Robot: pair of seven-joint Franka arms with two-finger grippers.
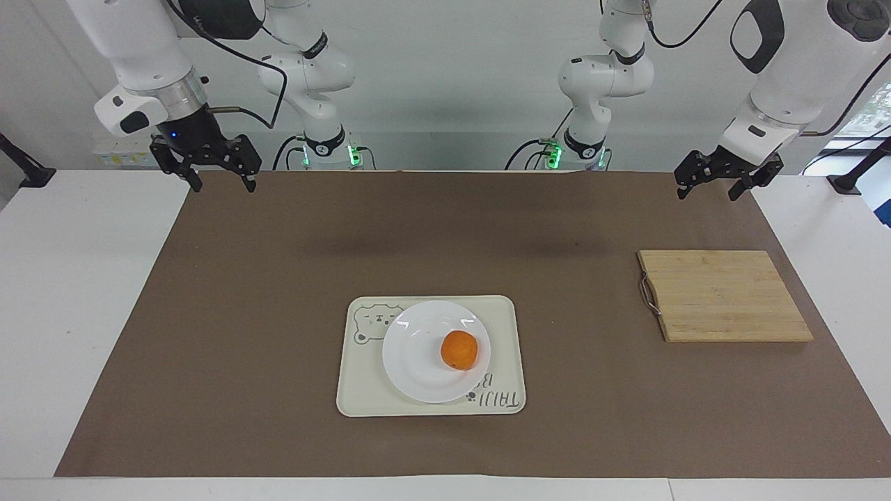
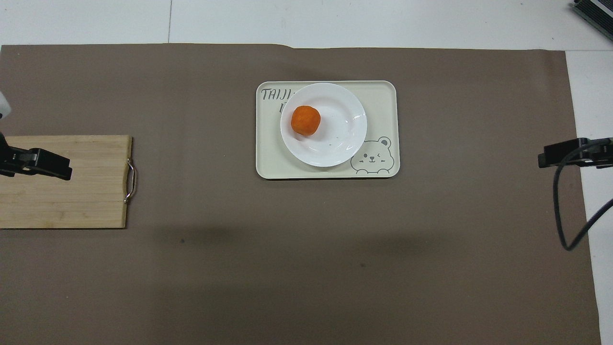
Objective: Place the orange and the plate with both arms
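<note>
Two pincers, both raised and empty, fingers spread apart. Right pincer (image 1: 212,167) hangs near the middle of the worktop's side edge, right arm's end. Left pincer (image 1: 725,177) hangs over the cutting board at the left arm's end.

Orange (image 1: 459,349) sits in the plate (image 1: 418,362), off-centre toward the left arm's end. Plate rests on the bear tray (image 1: 362,396), mid-worktop, closer to the edge away from the robots.

Judgement: placement looks complete; plate lies well apart from both pincers, roughly midway between them, neither clearly nearer. Round plate, no long axis to align.
</note>
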